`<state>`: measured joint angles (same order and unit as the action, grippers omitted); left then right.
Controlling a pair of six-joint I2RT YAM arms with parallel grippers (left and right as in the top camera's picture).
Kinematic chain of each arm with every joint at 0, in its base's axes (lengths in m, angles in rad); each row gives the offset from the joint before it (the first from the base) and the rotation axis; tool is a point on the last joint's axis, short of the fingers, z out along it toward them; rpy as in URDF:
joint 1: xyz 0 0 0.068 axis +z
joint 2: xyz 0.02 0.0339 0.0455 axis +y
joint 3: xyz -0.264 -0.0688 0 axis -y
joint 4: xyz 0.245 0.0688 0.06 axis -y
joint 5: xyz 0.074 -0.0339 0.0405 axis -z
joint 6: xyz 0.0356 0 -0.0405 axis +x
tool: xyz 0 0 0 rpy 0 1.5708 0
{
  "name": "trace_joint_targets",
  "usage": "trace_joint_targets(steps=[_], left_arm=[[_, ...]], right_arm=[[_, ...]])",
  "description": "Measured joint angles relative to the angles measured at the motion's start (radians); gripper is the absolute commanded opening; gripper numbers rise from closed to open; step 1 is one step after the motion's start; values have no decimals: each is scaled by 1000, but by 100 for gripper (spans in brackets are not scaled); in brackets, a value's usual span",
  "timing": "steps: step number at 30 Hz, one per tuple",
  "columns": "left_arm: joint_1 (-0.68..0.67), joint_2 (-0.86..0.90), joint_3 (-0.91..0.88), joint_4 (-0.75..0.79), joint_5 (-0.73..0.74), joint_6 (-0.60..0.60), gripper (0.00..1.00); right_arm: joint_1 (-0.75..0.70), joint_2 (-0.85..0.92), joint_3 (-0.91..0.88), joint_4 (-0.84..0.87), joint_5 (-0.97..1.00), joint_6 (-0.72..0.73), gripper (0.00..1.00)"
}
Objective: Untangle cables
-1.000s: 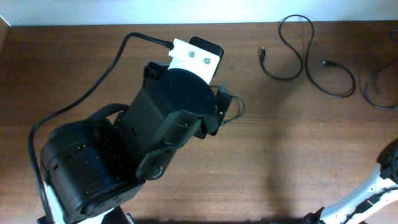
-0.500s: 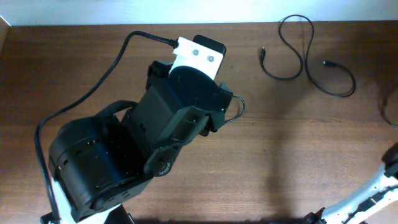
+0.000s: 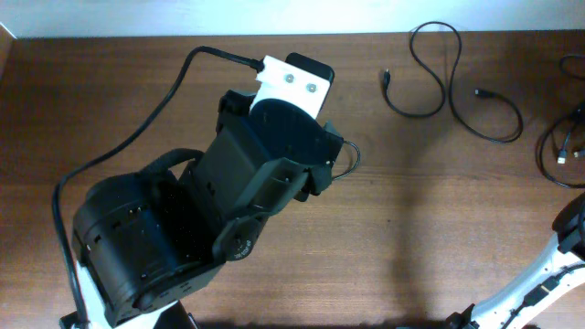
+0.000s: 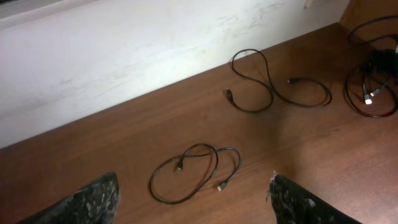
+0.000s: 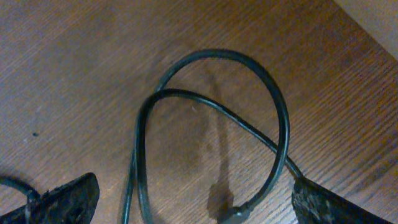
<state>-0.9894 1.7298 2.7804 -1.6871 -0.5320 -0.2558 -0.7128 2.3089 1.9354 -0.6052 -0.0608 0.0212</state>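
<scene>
A black cable [image 5: 285, 127] curls in a loop on the wood under my right gripper [image 5: 196, 190], whose jaws are open; its plug [image 5: 231, 215] sits between the fingertips, touching neither. That cable belongs to the loose bundle [image 3: 562, 151] at the table's right edge. My left gripper [image 4: 193, 186] is open above a small coiled cable [image 4: 175, 201] with both plugs showing. In the overhead view only a bit of that coil [image 3: 355, 157] peeks out from under the left arm [image 3: 228, 201]. A long S-shaped cable [image 3: 446, 90] lies apart at the back right.
A white wall [image 4: 124, 56] runs along the table's far edge. The right arm [image 3: 567, 260] enters from the lower right corner. A thick black arm cable [image 3: 137, 137] trails off the left arm across the left of the table.
My right gripper has gone from shut to open, and the cable bundle has come back into the overhead view at the right edge. The left arm has barely moved.
</scene>
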Motion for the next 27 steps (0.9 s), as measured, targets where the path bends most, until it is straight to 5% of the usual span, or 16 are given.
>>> trace_joint_targets(steps=[5,11,17,21,27], left_arm=[[0,0,-5,0,-21,0,80],[-1,3,-36,0,-83,2,91],[-1,3,-36,0,-102,5,96],[-1,3,-36,0,-105,10,99],[-1,3,-36,0,-110,25,100]], right_arm=[[0,-42,4,-49,-16,0,98],[58,-401,40,-159,-146,-3,95],[418,-426,48,-388,-149,-34,93],[702,-421,41,-535,30,-99,95],[884,-420,-16,-555,90,-138,95]])
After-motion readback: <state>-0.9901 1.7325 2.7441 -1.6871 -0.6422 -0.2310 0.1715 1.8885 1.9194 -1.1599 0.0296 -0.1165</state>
